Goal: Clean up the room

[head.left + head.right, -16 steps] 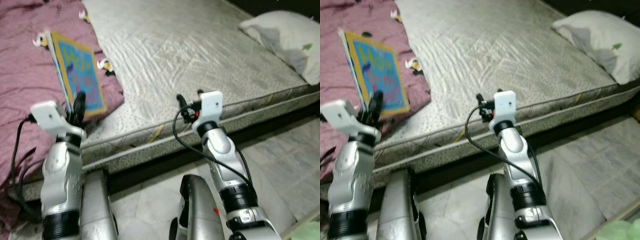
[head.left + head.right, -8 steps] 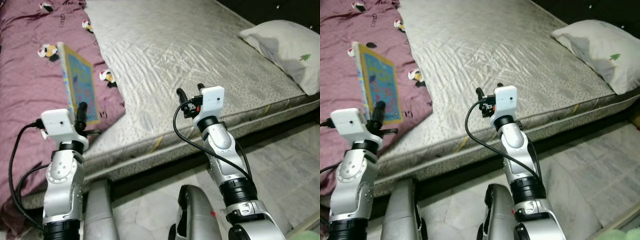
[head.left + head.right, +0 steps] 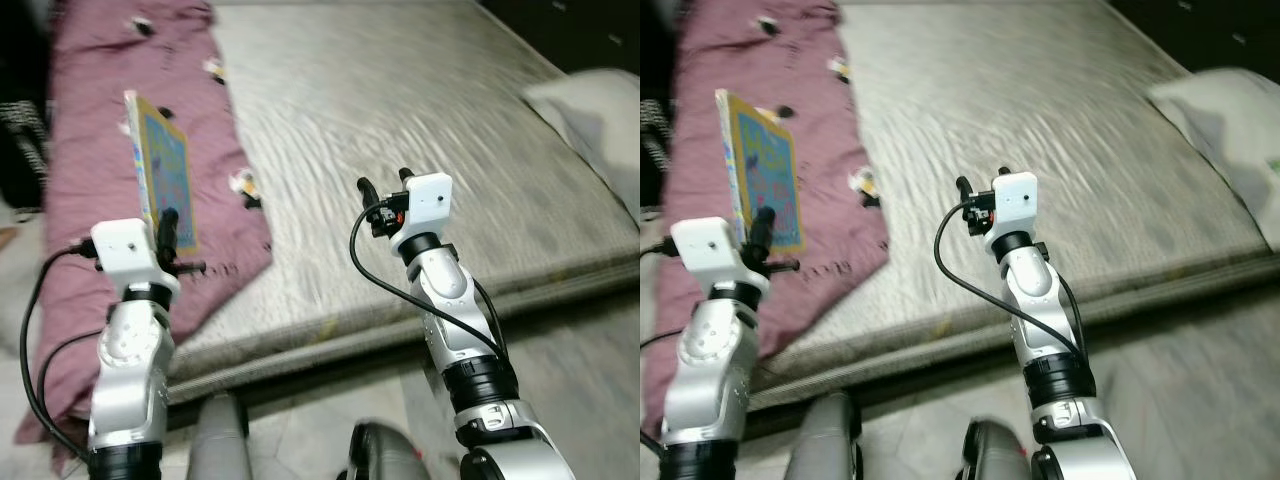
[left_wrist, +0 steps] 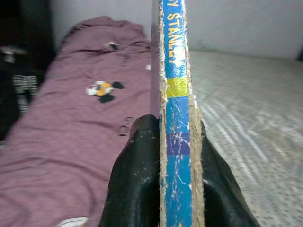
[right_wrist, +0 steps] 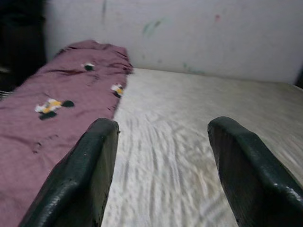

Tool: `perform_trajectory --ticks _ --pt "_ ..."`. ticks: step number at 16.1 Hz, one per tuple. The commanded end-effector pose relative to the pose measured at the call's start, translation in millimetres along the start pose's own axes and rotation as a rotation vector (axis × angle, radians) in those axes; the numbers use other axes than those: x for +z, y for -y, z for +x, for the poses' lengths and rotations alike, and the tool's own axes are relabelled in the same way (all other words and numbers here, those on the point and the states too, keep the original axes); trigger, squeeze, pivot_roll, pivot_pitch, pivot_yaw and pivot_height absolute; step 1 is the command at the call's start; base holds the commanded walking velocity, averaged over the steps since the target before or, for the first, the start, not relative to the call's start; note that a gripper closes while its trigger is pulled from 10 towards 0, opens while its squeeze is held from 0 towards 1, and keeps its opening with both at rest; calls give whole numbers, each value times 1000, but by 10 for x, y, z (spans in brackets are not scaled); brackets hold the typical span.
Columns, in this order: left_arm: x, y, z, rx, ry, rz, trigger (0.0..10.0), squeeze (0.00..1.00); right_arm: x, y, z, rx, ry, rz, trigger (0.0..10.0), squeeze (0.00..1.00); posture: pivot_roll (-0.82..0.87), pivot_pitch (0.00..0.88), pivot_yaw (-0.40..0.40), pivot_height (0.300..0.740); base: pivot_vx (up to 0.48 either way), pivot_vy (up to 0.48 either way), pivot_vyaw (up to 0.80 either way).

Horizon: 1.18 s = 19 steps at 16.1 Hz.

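Your left gripper (image 4: 176, 156) is clamped on the thin blue-covered book (image 3: 160, 170), holding it upright on edge above the maroon patterned blanket (image 3: 100, 120). Your right gripper (image 5: 163, 165), fingers spread apart and empty, hangs over the bare grey quilted mattress (image 3: 400, 110). Beyond lie a white pillow (image 3: 600, 100) and a pale wall (image 5: 189, 33).

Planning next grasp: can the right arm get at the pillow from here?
Probably not yet. The open right gripper hovers over mid-mattress; the pillow lies well off to its right, path unobstructed.
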<state>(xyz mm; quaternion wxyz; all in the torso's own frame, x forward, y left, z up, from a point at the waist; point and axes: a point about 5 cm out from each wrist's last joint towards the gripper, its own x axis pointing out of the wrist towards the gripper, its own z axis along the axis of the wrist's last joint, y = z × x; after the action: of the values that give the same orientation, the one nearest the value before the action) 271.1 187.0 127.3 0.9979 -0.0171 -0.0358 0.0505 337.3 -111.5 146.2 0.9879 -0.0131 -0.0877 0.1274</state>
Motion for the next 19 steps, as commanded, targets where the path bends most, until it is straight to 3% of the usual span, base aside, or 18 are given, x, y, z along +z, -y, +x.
perform_trajectory --ticks 1,4,19 --pt "107 70 0 -15 47 31 10000 0 12 62 -18 -17 6 -5 10000 0 16 0 -80 740 0 0 0" --pt "92 73 2 -22 43 -12 10000 0 9 57 -28 -14 4 -7 10000 0 11 0 -81 740 0 0 0" --pt "-39 174 -97 -67 -13 -23 10000 0 -69 45 -161 2 -30 -25 10000 0 -3 0 -87 740 0 0 0"
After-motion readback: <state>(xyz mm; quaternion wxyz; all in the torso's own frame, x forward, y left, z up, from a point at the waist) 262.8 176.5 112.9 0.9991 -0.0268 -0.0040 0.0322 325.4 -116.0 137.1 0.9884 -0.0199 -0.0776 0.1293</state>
